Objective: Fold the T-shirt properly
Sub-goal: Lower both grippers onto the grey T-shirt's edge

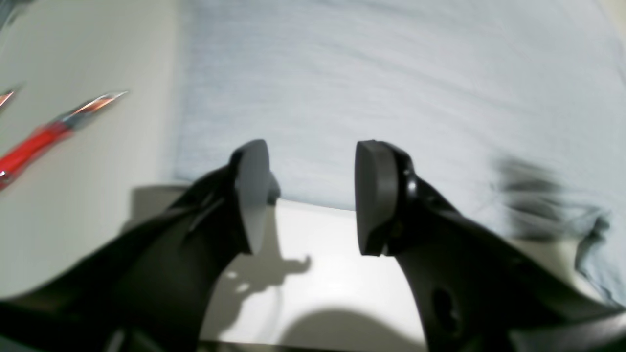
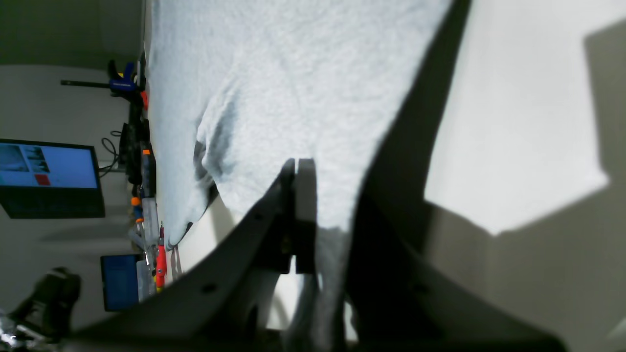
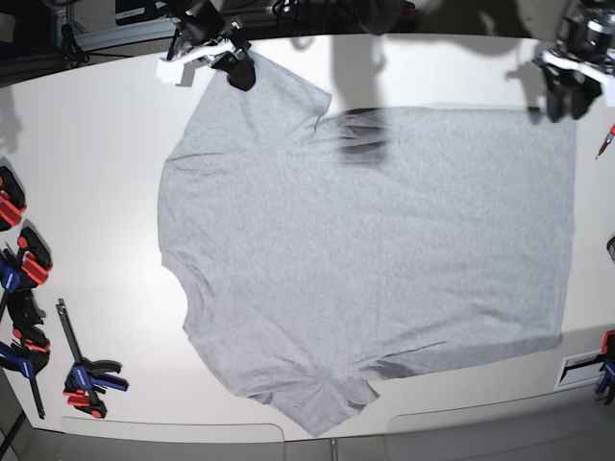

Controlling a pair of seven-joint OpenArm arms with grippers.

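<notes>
Grey T-shirt [image 3: 365, 240] — flat, plain-side up

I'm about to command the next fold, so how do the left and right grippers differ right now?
The left gripper stands open, its grey pads apart; the right gripper is shut. The left gripper holds nothing and hovers at the hem edge of the light heather-grey T-shirt; the right gripper pinches the shirt's fabric at a sleeve. In the base view they sit at opposite far corners of the shirt. Both are black, over the white table.
</notes>
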